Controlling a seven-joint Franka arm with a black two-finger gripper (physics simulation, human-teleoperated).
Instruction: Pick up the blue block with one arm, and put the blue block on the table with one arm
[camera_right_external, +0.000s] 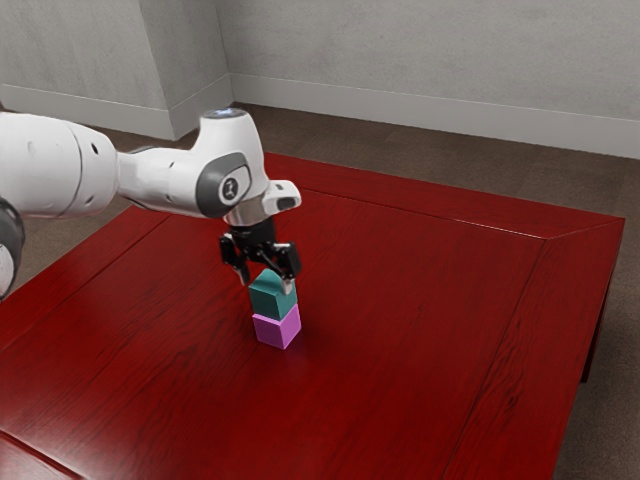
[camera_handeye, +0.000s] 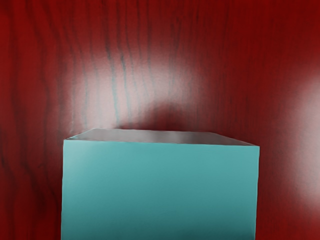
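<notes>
Black two-finger gripper left of centre in the exterior view, its fingers parted wide and pointing down, holding nothing. From the left edge of that frame, a white arm reaches in level across the upper left, then bends at the wrist so the hand hangs almost straight down. That pose suits a grasp from above, probably chosen because the task's block is on top of a stack. Directly under the hand, near the middle of the frame, the teal-looking blue block sits upright on a pink block, which lifts it off the red table. Fingertips are around the blue block's upper part, likely so they can close on two opposite sides. Rightward, bare wood stretches to the table's far corner. In the wrist view, the block's flat top lies close beneath the hand. Lowering slightly and closing seems next; a crooked pull could disturb the pink block.
</notes>
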